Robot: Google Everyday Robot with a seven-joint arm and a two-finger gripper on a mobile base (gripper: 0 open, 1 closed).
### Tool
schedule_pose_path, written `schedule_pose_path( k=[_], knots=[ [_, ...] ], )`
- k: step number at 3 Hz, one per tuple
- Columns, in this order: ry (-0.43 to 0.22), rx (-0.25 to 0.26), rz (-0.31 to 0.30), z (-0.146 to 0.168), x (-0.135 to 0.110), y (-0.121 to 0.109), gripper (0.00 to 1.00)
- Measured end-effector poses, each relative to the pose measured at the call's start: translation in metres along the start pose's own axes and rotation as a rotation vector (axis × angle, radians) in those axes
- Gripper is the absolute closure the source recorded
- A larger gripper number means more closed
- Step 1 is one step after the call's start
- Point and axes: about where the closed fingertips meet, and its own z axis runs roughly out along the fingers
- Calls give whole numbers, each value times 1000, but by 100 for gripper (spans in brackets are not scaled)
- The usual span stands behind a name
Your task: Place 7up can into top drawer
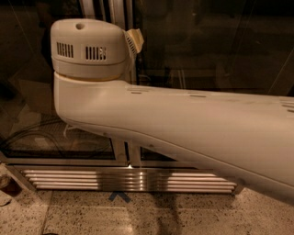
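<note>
Speckled stone floor (183,215) fills the bottom strip of your view, with a small blue arrow-shaped mark (119,196) on it just in front of the sill. Nearest the camera, and covering most of what lies above, is the robot's cream arm (193,124). It runs from a vented round joint housing (87,48) at upper left, down and out past the right edge, thickening as it goes. A tan tag (134,40) pokes from the side of that housing. You cannot see the tool at all: it is hidden behind the joint housing, so you cannot tell how far open it is or whether it has hold of anything. The 7up can is nowhere in view either, nor is the top drawer, so treat the can's whereabouts as unknown, not as carried. Lying across the lens like this, the arm looks tucked for travel and not stretched out to reach, though that is only a judgement. Behind it, a ribbed metal sill (128,180) runs along the foot of a wall of glass panels (206,46) set in pale upright frames (108,11). Through the glass, dark cables (41,137) lie low at the left; beyond them the space is dim and brownish, too dark to name anything. No worktop shows, so you would need the drawer in sight before any placing.
</note>
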Motion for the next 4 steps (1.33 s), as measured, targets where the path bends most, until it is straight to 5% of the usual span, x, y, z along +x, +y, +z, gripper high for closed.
schedule_pose_path(
  k=[3, 4],
  knots=[
    [-46, 1, -14, 21, -18, -11, 2],
    [-46, 1, -14, 21, -18, -11, 16]
  ],
)
